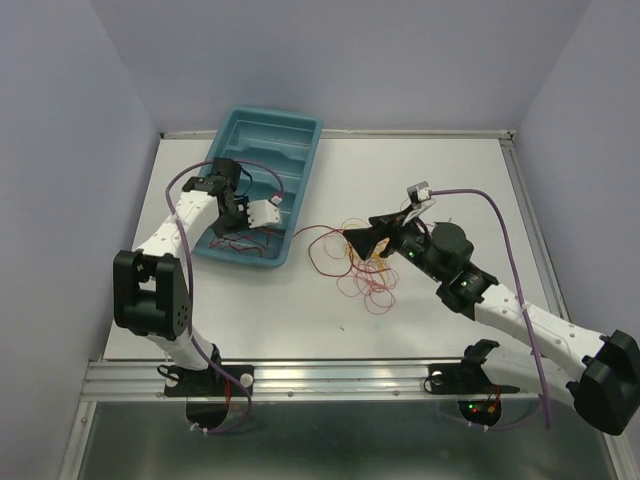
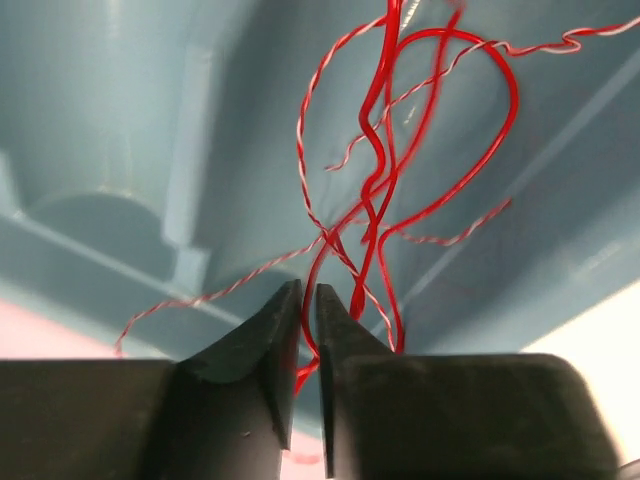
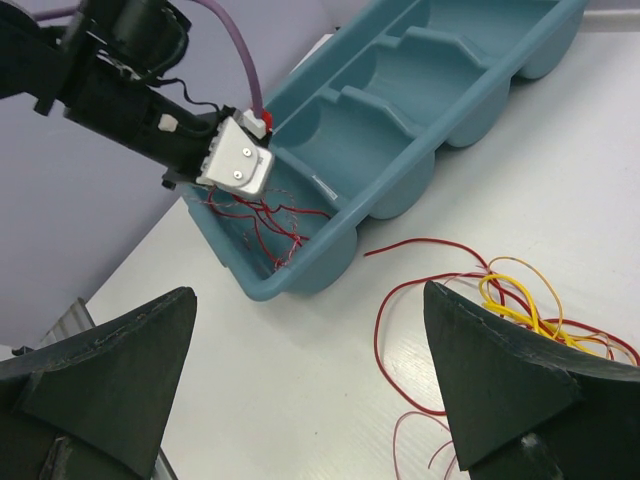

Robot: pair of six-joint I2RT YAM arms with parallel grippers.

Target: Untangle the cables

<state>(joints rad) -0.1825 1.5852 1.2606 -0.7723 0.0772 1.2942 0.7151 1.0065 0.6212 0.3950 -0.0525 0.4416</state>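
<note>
Left pincer (image 2: 303, 300) nipped shut on thin red cables (image 2: 380, 180) (curly, a few twisted with white) down in the end compartment of the teal tray (image 1: 270, 130); right pincer (image 3: 310, 292) spread wide above the table (image 1: 450, 160), over the loose red and yellow tangle (image 1: 365, 270) just beside that tray.

- Thin red cables (image 2: 378, 170), some twisted with white, curl in loops just beyond the left gripper (image 2: 308, 300) tips; one strand runs into its narrow finger gap.
- Curly red and yellow cables (image 3: 520, 300) lie tangled flat beside the wide-spread right gripper (image 3: 310, 292), partly hidden behind one finger.
</note>
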